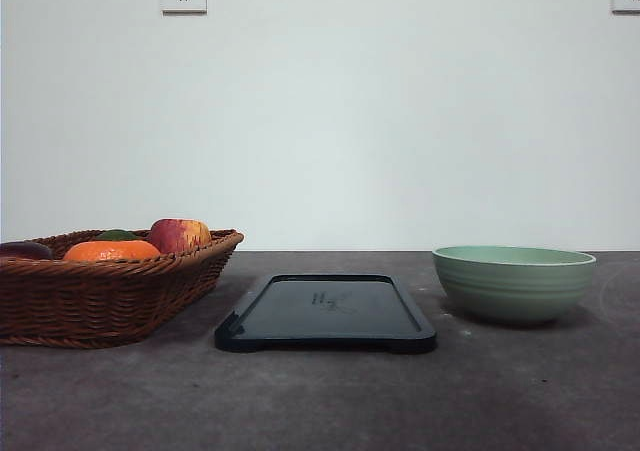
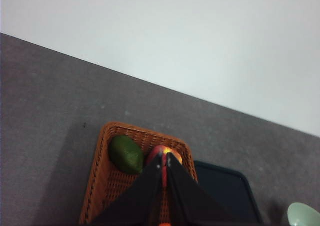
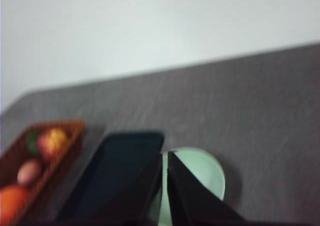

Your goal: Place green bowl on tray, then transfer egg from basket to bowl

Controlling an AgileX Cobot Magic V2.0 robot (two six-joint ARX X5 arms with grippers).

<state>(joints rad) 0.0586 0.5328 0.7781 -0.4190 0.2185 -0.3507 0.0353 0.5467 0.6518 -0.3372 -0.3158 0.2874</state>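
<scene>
The green bowl [image 1: 514, 282] sits on the desk [image 1: 320, 401] toward its right edge, apart from the tray [image 1: 326, 313] at centre. The egg [image 3: 29, 172] lies in the basket [image 1: 100, 296] at the left edge — beside an apple [image 1: 180, 235]. Left tool [image 2: 164, 178] and right tool [image 3: 164, 178] — both pressed together, gripping nothing.

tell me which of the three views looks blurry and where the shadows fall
The right wrist view is soft: the basket, egg and green bowl have smeared edges. The front view is sharp, with soft shadows under the tray and bowl and a faint sheen on the tray. The left wrist view is fairly clear, with a dark shadow beside the basket.
</scene>
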